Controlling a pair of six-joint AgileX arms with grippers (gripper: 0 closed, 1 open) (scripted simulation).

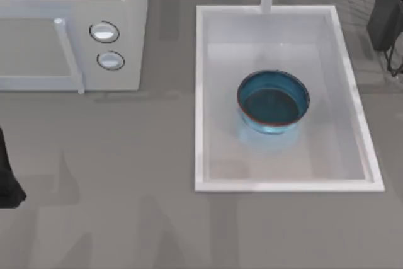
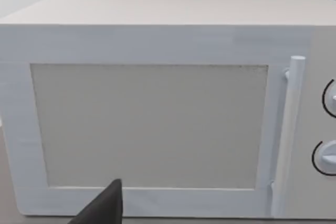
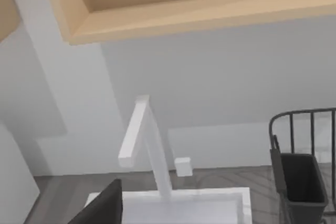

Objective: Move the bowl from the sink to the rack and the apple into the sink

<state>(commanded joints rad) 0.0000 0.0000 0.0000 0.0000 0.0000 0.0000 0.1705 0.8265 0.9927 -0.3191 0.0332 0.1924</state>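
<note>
Bowl: sits upright inside the sink, near the basin's middle, touching neither wall; not yet lifted.
Rack: grey wire frame beyond the sink's far right corner, beside the faucet; it carries no bowl.
Apple: I cannot place it from these views; nothing red lies in the sink.
My left arm: parked at the tabletop's left edge, well apart from the sink, facing the microwave; whether my fingers are open or closed, I cannot tell.
My right arm: parked back on the near side, out of the top view, facing the faucet; finger state likewise unclear.
Progress: judged from this layout, neither transfer is done; both the bowl move and the apple move remain.
</note>
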